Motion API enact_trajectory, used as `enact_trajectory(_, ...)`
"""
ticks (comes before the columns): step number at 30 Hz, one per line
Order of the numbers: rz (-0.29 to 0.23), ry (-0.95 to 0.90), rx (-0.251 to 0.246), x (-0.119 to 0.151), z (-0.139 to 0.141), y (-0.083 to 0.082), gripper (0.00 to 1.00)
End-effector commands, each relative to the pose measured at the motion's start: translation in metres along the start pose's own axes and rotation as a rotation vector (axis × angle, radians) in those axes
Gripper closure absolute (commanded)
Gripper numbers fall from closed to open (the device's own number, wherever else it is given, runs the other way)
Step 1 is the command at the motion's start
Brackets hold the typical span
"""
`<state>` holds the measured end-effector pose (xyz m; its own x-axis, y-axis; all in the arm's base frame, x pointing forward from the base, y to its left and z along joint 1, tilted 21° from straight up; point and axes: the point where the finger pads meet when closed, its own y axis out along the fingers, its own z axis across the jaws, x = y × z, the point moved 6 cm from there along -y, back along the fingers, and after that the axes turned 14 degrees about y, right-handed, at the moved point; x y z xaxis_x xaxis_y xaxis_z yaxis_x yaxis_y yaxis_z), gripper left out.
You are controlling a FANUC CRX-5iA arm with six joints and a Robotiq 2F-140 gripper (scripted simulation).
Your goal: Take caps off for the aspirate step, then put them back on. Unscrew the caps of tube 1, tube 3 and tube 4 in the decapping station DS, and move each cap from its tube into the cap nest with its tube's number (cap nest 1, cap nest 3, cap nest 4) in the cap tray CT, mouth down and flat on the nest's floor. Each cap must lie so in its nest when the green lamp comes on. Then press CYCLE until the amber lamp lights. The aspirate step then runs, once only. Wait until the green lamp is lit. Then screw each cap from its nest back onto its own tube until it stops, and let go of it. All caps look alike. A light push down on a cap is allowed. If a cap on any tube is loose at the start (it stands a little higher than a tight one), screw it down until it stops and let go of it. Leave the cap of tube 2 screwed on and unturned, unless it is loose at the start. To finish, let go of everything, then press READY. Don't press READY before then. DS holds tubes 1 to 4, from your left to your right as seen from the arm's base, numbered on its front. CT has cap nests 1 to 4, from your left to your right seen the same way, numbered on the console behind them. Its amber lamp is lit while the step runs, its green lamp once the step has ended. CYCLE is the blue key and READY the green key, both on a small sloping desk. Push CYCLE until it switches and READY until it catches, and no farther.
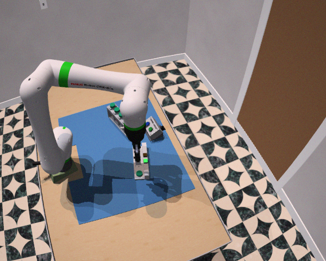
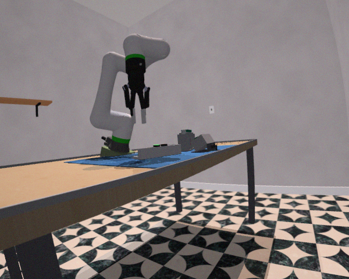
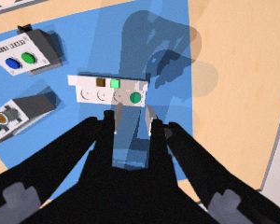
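My gripper [image 1: 135, 157] [image 2: 138, 118] [image 3: 133, 110] hangs high above the cap tray CT [image 1: 146, 176] [image 2: 168, 149] [image 3: 75, 80], fingers a little apart with nothing between them. One green cap [image 1: 139, 173] [image 3: 135, 97] lies in the tray's end nest, the one farthest from the decapping station DS [image 1: 112, 116] [image 2: 185, 140] [image 3: 25, 108]. The other three nests are bare. The green lamp [image 1: 145, 160] [image 3: 114, 83] is lit; the amber lamp [image 3: 101, 82] is dark. In DS, green caps [image 1: 112, 104] show on tubes; the wrist view shows one open tube [image 3: 1, 119] beside a capped one. My arm hides part of DS.
The sloping key desk [image 1: 156, 134] [image 2: 203, 141] [image 3: 43, 44] stands beside DS, with the blue CYCLE key [image 1: 148, 123] [image 3: 10, 63] and the green READY key [image 1: 150, 129] [image 3: 28, 58]. All stand on a blue mat [image 1: 95, 135] on the wooden table [image 1: 146, 232].
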<state>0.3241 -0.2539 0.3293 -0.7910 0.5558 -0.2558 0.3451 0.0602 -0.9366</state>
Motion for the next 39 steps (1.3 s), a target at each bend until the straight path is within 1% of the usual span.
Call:
enact_trajectory(1,-0.001,0.000,-0.001,-0.001,0.001,0.000,0.71)
enact_trajectory(14,-0.001,0.000,-0.001,-0.001,0.001,0.065,0.71)
enact_trajectory(16,-0.001,0.000,-0.001,-0.001,0.001,0.065,0.71)
enact_trajectory(29,-0.001,0.000,-0.001,-0.001,0.001,0.129,0.71)
enact_trajectory(39,-0.001,0.000,-0.001,-0.001,0.001,0.130,0.71)
